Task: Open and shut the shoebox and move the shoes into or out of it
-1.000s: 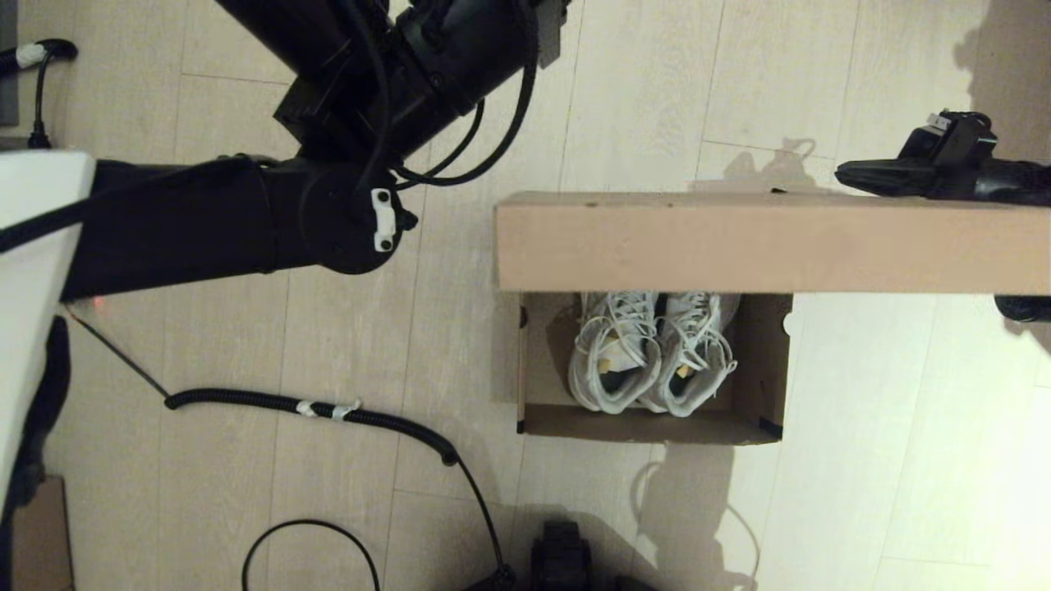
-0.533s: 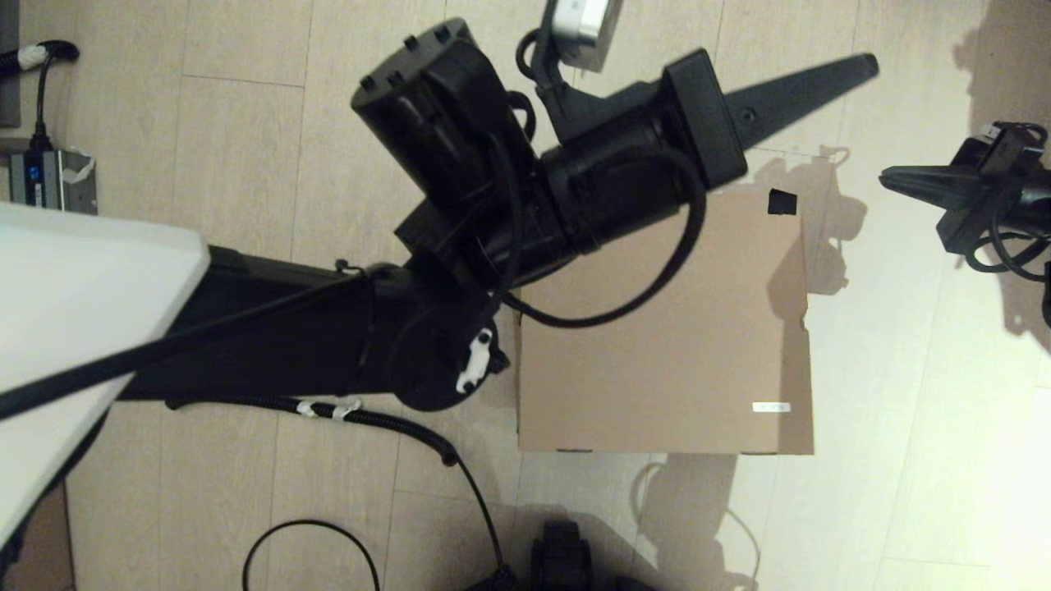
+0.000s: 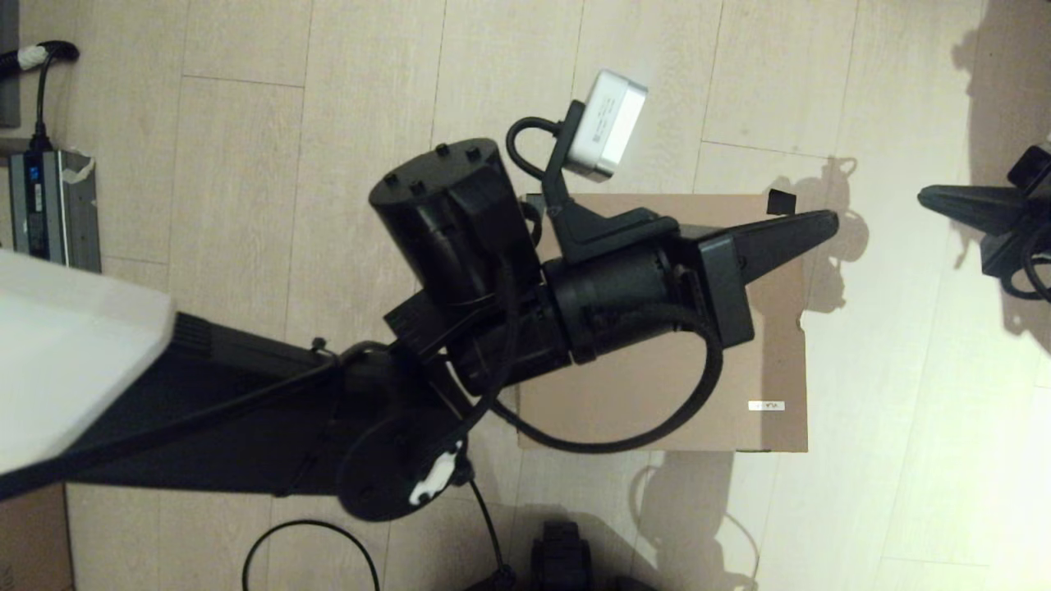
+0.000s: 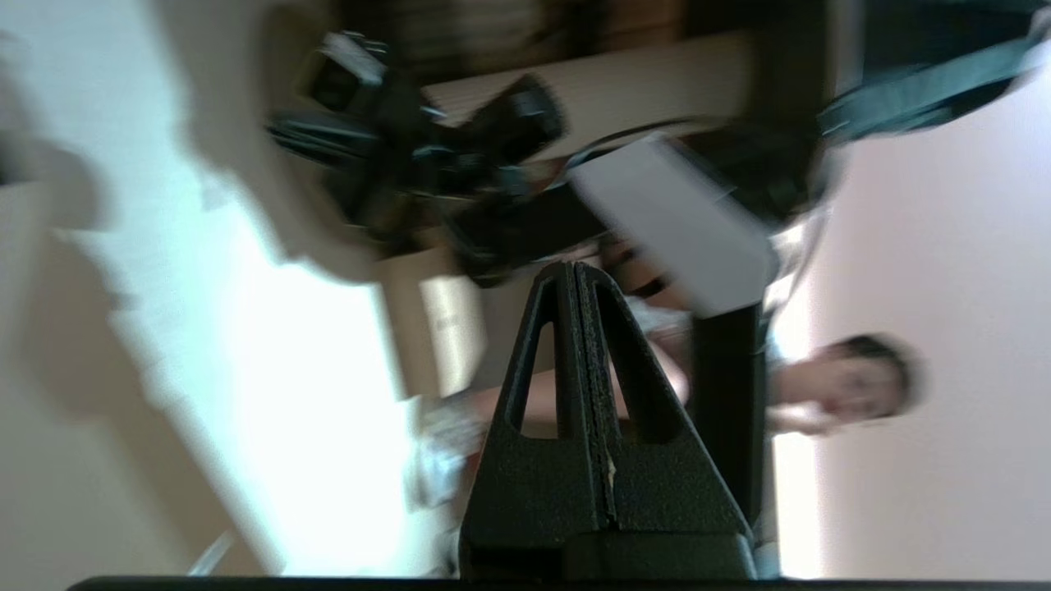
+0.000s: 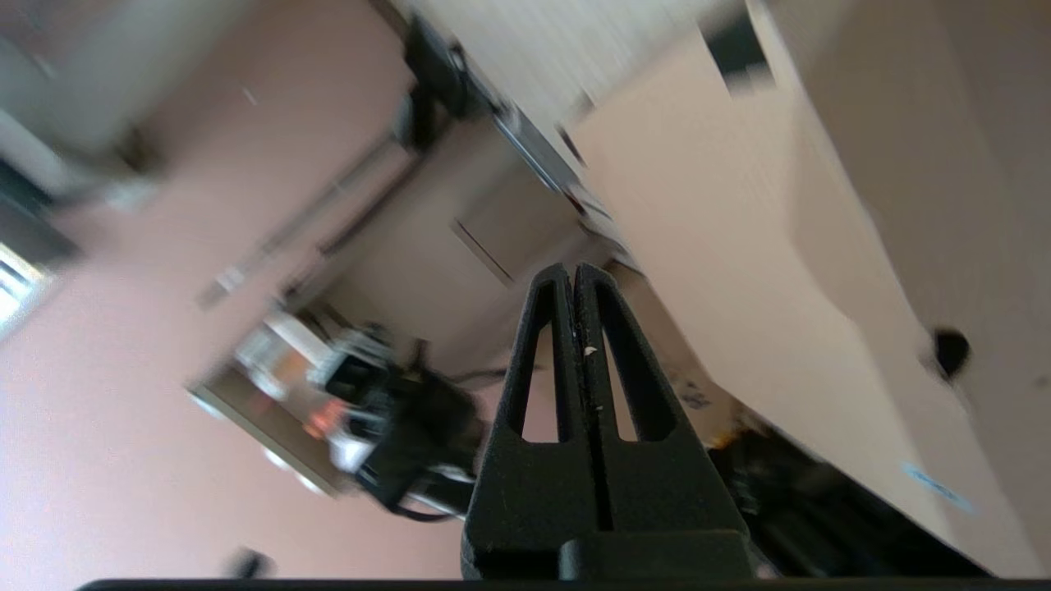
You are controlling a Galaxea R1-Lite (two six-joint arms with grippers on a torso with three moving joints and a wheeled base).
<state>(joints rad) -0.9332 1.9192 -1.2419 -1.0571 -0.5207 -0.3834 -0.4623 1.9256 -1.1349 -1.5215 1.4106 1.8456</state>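
Both wrist views are smeared by motion blur; the head view is sharp, with hard shadows on the floor (image 3: 887, 460).

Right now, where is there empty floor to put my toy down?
Bare floor lies between the shoebox and the right gripper, and beyond the box's far edge. It is crowded on the box's left: the left gripper and arm cover the lid, cables trail below.

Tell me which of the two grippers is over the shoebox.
The left gripper: its shut fingers reach across the closed shoebox lid, while the right gripper hangs off to the side above bare floor.
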